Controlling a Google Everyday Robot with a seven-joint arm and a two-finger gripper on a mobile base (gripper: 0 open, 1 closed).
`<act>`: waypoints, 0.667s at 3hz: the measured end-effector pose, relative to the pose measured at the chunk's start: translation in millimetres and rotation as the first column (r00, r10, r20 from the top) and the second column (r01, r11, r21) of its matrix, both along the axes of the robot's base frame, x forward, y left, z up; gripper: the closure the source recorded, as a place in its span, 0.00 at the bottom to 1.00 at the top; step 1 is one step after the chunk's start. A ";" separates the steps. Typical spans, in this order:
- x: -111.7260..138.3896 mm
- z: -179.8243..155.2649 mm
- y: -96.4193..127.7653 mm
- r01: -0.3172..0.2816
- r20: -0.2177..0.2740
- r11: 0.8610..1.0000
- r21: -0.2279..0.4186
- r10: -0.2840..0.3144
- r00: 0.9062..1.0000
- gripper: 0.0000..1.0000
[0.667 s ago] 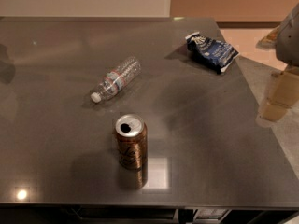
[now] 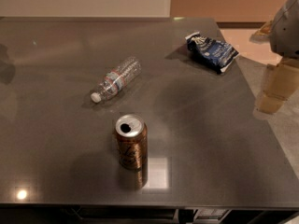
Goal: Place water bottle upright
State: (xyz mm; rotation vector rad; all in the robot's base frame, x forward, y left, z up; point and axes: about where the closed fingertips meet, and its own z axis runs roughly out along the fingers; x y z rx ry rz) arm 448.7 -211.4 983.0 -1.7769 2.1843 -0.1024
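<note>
The water bottle lies on its side left of centre on the dark bench. It is clear and ribbed, with a red-and-white label, and its white cap points toward the front left. A brown can stands upright nearer the front, apart from the bottle, and a blue bag lies further right. All three rest where they were a moment ago. The end effector hangs past the bench's right edge, slightly higher than before and touching nothing. It is fully open.

Beige two-finger gripper off the right edge of the dark grey table, now slightly higher than a moment earlier, rounded grey arm housing above it likewise lifted a touch toward the upper corner
</note>
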 end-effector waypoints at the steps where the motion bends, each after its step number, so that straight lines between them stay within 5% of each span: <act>1: 21.1 2.4 18.5 -0.078 0.006 0.997 0.000 0.078 0.997 0.00; 2: 47.9 1.0 47.5 -0.170 0.016 0.985 0.019 0.169 0.985 0.00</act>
